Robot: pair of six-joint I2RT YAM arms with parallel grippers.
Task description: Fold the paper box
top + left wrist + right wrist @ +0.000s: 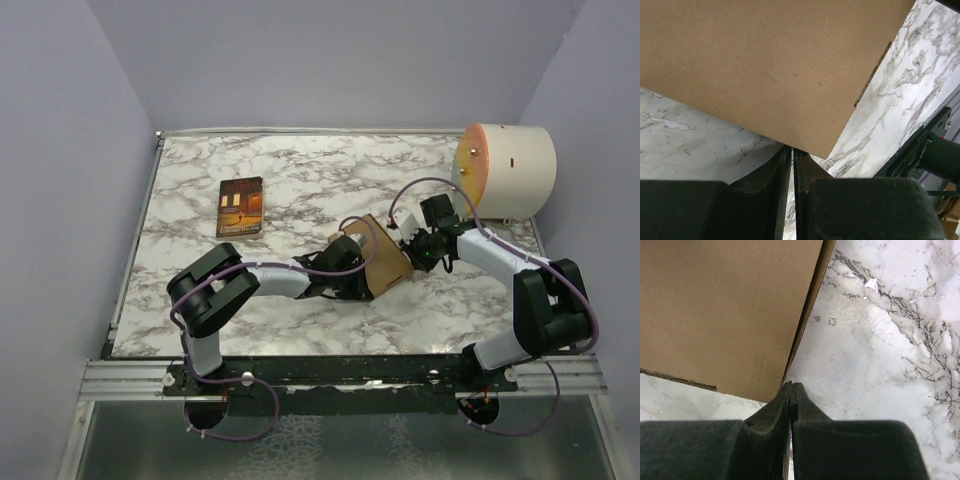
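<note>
Brown cardboard, top: the box (382, 262) lying flat on the table (300, 170) between left gripper (352, 288) and right gripper (414, 250). Left wrist: nudging its corner, fingers (765, 180) pinched to an empty slit. Right wrist: butting clenched fingers (771, 412) against its edge. Likely pushing the closed box's lid and sides into place; next needing a pinned crease.

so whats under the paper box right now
Only the marble table shows beneath the paper box in both wrist views. From above, the box itself covers the rest of that spot, so anything lying there can't be seen.

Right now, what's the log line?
brown cardboard paper box: on white marble table | left hand: shut, at edge | right hand: shut, at corner
</note>
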